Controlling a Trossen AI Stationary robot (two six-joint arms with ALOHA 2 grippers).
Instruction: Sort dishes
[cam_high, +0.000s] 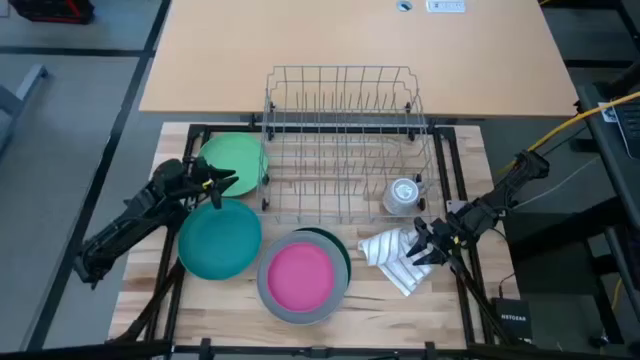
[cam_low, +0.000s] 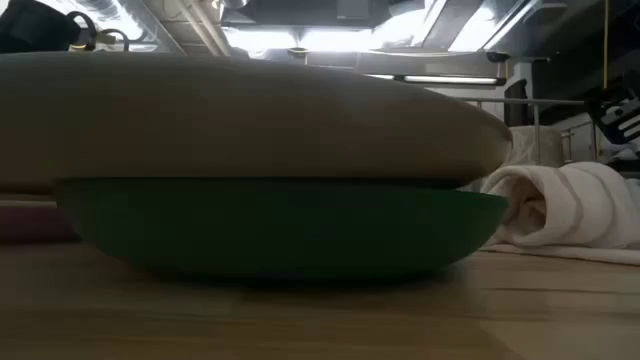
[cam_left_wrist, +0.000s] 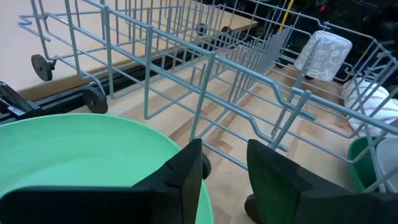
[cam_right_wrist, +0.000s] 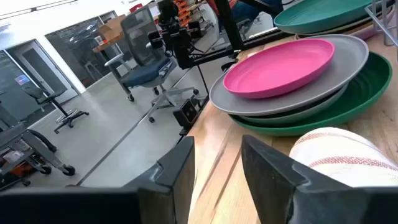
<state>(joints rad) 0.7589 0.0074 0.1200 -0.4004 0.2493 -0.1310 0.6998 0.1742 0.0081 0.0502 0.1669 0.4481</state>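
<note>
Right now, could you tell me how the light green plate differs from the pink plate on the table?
The light green plate lies alone on the wood beside the wire rack; the pink plate sits on top of a stack, on a grey plate over a dark green one. The left claw is at the light green plate's rim; no claw is at the pink one. Both are round, shallow and lie flat.

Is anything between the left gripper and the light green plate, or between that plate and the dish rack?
Nothing visible. The left gripper is open at the light green plate's rim, and the plate lies right beside the empty end of the wire dish rack. The glass cup sits at the rack's far end.
</note>
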